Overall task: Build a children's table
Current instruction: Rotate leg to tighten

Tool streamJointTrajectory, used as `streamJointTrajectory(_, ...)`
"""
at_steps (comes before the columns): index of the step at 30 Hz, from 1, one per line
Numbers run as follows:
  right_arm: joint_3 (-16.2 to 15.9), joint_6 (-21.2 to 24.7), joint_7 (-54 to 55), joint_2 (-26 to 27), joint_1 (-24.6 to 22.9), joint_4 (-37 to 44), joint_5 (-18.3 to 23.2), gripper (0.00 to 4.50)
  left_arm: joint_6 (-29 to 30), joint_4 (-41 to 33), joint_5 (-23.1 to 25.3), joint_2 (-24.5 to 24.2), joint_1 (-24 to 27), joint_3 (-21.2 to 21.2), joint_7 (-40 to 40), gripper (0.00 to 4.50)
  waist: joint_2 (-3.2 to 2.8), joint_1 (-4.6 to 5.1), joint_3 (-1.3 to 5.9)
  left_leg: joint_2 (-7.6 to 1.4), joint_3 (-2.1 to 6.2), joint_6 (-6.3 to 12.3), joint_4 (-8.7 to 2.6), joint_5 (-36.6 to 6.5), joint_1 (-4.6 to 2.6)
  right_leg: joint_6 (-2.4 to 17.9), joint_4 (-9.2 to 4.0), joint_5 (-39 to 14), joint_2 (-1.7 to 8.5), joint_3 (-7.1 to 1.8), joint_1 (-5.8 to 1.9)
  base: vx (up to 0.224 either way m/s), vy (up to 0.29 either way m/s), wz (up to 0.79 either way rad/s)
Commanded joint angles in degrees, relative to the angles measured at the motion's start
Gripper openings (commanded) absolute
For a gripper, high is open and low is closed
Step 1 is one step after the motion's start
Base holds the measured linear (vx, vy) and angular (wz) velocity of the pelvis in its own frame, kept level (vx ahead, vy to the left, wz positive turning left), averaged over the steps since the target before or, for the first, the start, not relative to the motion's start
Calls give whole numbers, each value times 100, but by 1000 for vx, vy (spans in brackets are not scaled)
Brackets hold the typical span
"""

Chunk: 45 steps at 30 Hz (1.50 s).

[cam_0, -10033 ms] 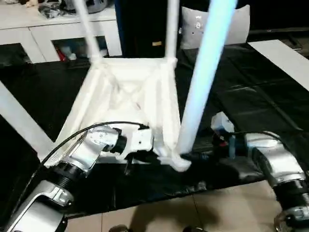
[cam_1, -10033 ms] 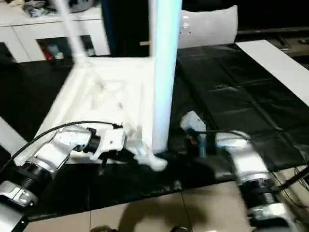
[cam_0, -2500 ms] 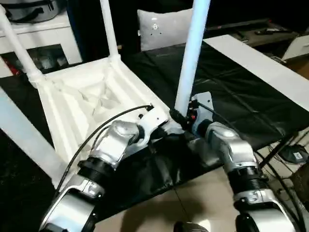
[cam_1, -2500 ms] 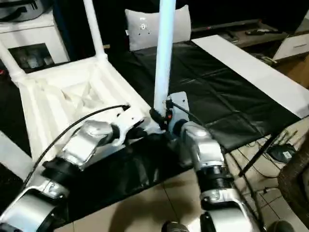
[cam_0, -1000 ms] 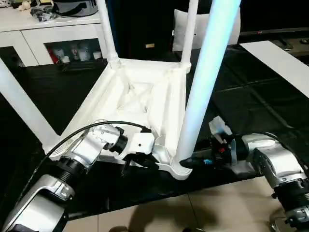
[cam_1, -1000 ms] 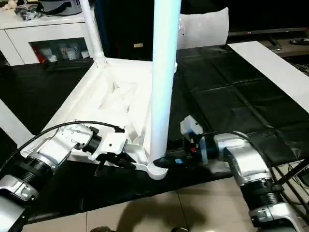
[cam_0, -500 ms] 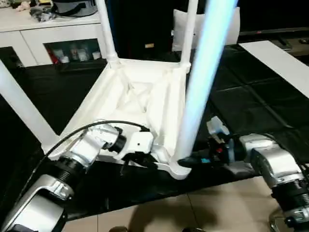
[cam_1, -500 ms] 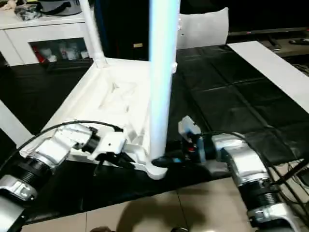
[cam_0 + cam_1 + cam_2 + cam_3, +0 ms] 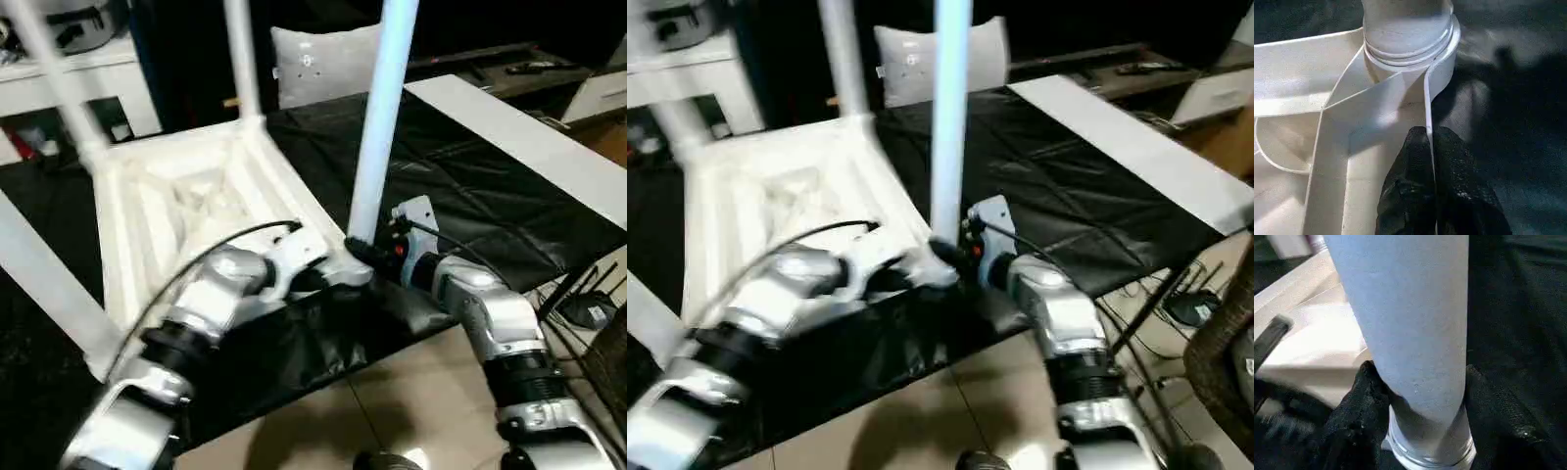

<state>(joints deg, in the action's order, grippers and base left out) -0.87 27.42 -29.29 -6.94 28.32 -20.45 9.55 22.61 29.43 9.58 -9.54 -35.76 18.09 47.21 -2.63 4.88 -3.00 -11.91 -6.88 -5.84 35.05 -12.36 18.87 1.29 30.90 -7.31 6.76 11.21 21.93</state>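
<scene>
The children's table top (image 9: 186, 196) lies upside down on a black sheet, ribbed underside up. White legs stand in its corner sockets, the nearest leg (image 9: 377, 127) at the front right corner. My left gripper (image 9: 318, 279) is shut on the top's thin rim beside that corner socket (image 9: 1408, 39); the two black fingers (image 9: 1410, 161) pinch the rim wall. My right gripper (image 9: 361, 250) is shut on the base of the nearest leg (image 9: 1410, 318), one finger (image 9: 1364, 401) pressed against each side just above the socket.
Two other legs (image 9: 242, 59) rise at the far corners and one slants past the left edge (image 9: 44, 284). A long white board (image 9: 529, 137) lies at the right. A grey cushion (image 9: 323, 64) and white cabinet (image 9: 108, 88) stand behind. Below is tiled floor (image 9: 392, 411).
The whole picture has swung, so the camera has moved. Both grippers keep their places at the front right corner, the left on the rim and the right around the leg's base.
</scene>
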Motion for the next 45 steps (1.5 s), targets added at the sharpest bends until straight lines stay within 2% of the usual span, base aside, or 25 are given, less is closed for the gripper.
streamJointTrajectory(1,-34,-4,240,310,57,-229,102,232,-3,-339,-214,479,-253,92,-81,0,30,96,316,188,-118,225,-148,-2234,76,-656,-880,-4544,225,297,-251,0,0,0)
streamJointTrajectory(2,3,-41,268,335,61,-204,122,232,8,-341,-201,512,-269,96,-99,0,-48,119,335,87,-36,216,-229,-2304,149,-647,-807,-4210,247,308,-364,0,0,0)
streamJointTrajectory(3,9,-47,274,339,61,-199,124,232,10,-342,-197,518,-271,98,-102,0,-110,118,348,-68,71,205,-357,-2497,234,-570,-658,-3803,261,234,-473,0,0,0)
streamJointTrajectory(4,40,-30,300,352,53,-152,136,232,44,-360,-167,539,-269,131,-98,0,-132,107,341,-350,211,226,-630,-3026,272,-76,-230,-2379,272,-151,-492,0,0,0)
streamJointTrajectory(5,16,-13,218,284,-2,-74,106,257,78,-389,-127,516,-238,194,-42,0,-84,86,346,-243,157,181,-596,-3003,203,56,-349,-2434,275,-157,-408,0,0,0)
streamJointTrajectory(6,13,-25,208,245,-36,-41,87,274,89,-403,-112,493,-219,210,-43,0,39,79,311,89,-8,133,-391,-2608,106,93,-587,-3342,259,-66,-217,0,0,0)
streamJointTrajectory(7,11,-32,206,230,-49,-32,80,275,87,-406,-108,481,-212,215,-43,0,54,77,316,143,-27,152,-336,-2404,110,67,-612,-3681,290,-36,-214,0,0,0)
streamJointTrajectory(8,11,-79,165,160,-100,9,67,279,72,-411,-91,424,-188,231,-28,0,24,88,359,123,-10,246,-338,-2022,264,52,-551,-3713,312,-53,-319,0,0,0)
streamJointTrajectory(9,10,-105,139,137,-116,27,68,291,67,-411,-88,406,-182,234,-26,0,4,66,390,93,-4,282,-352,-1852,285,80,-537,-3528,317,-90,-333,0,0,0)
streamJointTrajectory(10,19,-205,20,44,-189,108,85,306,-18,-401,-71,319,-155,250,6,0,-33,1,426,26,1,351,-377,-1557,247,307,-482,-2950,304,-171,-286,0,0,0)
streamJointTrajectory(11,30,-272,-66,-17,-242,166,100,317,-88,-396,-58,260,-131,259,39,0,-3,-77,458,-15,-9,494,-389,-1097,326,604,-344,-2125,255,-237,-334,0,0,0)
streamJointTrajectory(13,1,-409,-321,-168,-348,276,112,326,-236,-408,-42,138,-72,277,175,0,-3,-171,502,-41,-13,661,-364,-589,339,872,-208,-1400,241,-297,-340,0,0,0)
streamJointTrajectory(15,-26,-524,-772,-427,-479,431,184,360,-481,-454,-81,-68,24,311,478,0,-10,-273,507,-36,-34,859,-344,-339,355,982,-165,-1069,243,-309,-363,0,0,0)
streamJointTrajectory(16,-26,-524,-772,-427,-479,431,184,360,-481,-454,-81,-68,24,311,478,0,-6,-311,490,-43,-55,922,-347,-316,333,1022,-161,-1061,235,-323,-339,0,0,0)
streamJointTrajectory(19,-27,-609,-1417,-816,-605,617,356,372,-926,-446,-145,-378,97,391,884,0,14,-470,457,-40,-90,802,-366,-561,295,871,-219,-1651,244,-326,-328,0,0,0)
streamJointTrajectory(20,-47,-668,-1623,-945,-639,663,389,400,-1137,-431,-154,-472,108,428,1019,0,12,-487,450,-51,-90,778,-377,-654,293,820,-233,-1771,242,-329,-326,0,0,0)
streamJointTrajectory(24,-211,-898,-2437,-1448,-775,836,408,412,-1661,-448,-310,-757,163,548,1614,0,-1,-586,429,-81,-101,592,-422,-966,254,702,-241,-2025,229,-358,-295,0,0,0)
streamJointTrajectory(25,-211,-898,-2437,-1448,-775,836,408,432,-1661,-448,-310,-757,163,548,1614,0,21,-592,425,-81,-108,570,-426,-1004,254,690,-245,-2066,225,-369,-297,0,0,0)
streamJointTrajectory(27,-394,-951,-3088,-1823,-843,957,461,432,-1938,-448,-392,-899,175,628,1998,0,-23,-616,428,-73,-107,553,-431,-1025,249,706,-244,-2073,218,-380,-298,0,0,0)
streamJointTrajectory(28,-532,-1029,-3563,-2061,-857,969,498,432,-2102,-462,-443,-993,188,715,2321,0,21,-670,435,-76,-133,613,-432,-1031,223,733,-240,-2030,207,-418,-287,0,0,0)
streamJointTrajectory(29,-557,-1052,-3653,-2102,-852,958,500,432,-2133,-472,-457,-1015,193,741,2402,0,17,-689,437,-79,-138,626,-429,-1007,222,758,-229,-1996,212,-433,-286,0,0,0)
streamJointTrajectory(32,-616,-1132,-4017,-2207,-757,831,580,399,-2346,-483,-520,-1124,206,850,2735,0,16,-750,448,-96,-159,675,-427,-872,221,904,-186,-1809,218,-460,-279,0,0,0)
streamJointTrajectory(37,-789,-1228,-4514,-2273,-621,647,604,357,-2562,-479,-582,-1240,187,953,3071,0,20,-846,449,-112,-185,632,-430,-886,188,941,-178,-1840,211,-469,-261,0,0,0)
streamJointTrajectory(41,-927,-1194,-4813,-2305,-555,588,684,324,-2635,-446,-600,-1264,174,954,3195,0,64,-855,445,-110,-198,608,-441,-875,201,894,-170,-1899,209,-484,-275,0,0,0)
streamJointTrajectory(45,-1043,-1155,-5020,-2291,-503,505,654,294,-2693,-423,-627,-1303,170,965,3293,0,65,-868,443,-105,-214,584,-441,-872,188,854,-175,-2059,206,-499,-259,0,0,0)
